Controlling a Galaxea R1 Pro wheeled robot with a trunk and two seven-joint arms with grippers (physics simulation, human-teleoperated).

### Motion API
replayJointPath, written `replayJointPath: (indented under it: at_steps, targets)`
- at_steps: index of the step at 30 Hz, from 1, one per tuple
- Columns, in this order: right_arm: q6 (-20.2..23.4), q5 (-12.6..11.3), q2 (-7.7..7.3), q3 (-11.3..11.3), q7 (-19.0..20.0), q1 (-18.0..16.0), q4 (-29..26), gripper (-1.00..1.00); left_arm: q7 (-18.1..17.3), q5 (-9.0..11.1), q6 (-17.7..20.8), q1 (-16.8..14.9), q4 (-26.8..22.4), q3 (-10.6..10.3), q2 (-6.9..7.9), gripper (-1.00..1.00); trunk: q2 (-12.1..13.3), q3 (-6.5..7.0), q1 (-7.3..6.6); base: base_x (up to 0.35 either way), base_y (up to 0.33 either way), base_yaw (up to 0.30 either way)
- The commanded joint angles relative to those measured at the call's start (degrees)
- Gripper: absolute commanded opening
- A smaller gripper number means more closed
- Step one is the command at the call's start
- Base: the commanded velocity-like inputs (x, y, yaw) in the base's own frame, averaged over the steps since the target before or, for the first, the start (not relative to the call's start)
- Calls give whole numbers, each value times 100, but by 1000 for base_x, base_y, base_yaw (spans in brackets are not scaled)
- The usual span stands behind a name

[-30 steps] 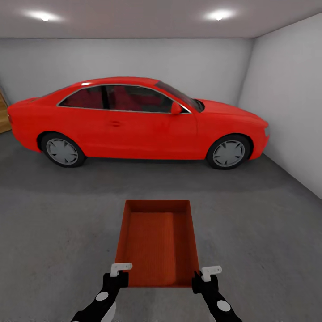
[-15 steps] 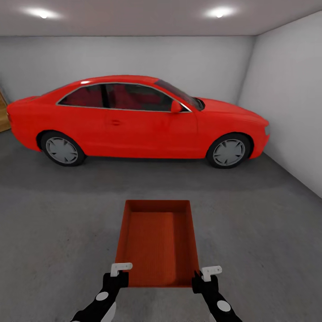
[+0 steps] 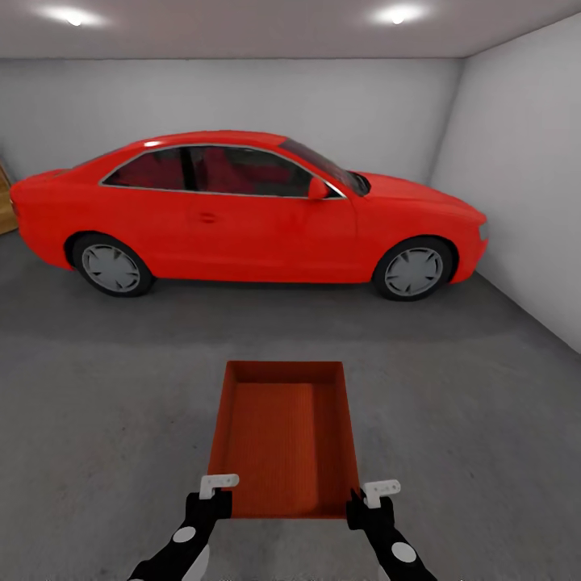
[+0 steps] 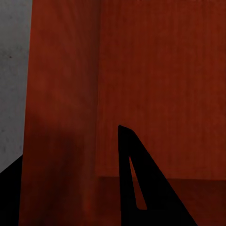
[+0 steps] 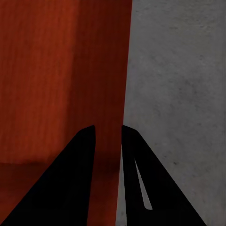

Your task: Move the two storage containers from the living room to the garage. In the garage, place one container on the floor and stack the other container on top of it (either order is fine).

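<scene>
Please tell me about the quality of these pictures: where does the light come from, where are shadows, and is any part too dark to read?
Head view: two ceiling lights glare white; a soft shadow lies on the floor under the red car; everything is sharp. Left wrist view: the container wall is dim, the fingers plain black silhouettes. Right wrist view: the fingers are black too, the concrete evenly lit.

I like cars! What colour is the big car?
The car is bright red with grey wheels, clearest in the head view.
</scene>
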Motion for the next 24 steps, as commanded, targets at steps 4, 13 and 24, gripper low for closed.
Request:
replayJointPath:
  at_steps: [4, 13, 24]
  targets:
    - [-19, -61, -8, 64, 110, -5, 7, -100, 299, -25, -28, -10, -12, 108, 71, -100, -12, -47, 3, 0, 0, 0]
    - [-12, -70, -8, 65, 105, -5, 7, -100, 299, -25, -30, -10, -12, 110, 71, -100, -12, -131, 3, 0, 0, 0]
    - [-12, -70, -8, 67, 105, -5, 7, -100, 290, -19, -30, -10, -12, 110, 71, -100, -12, -232, 3, 0, 0, 0]
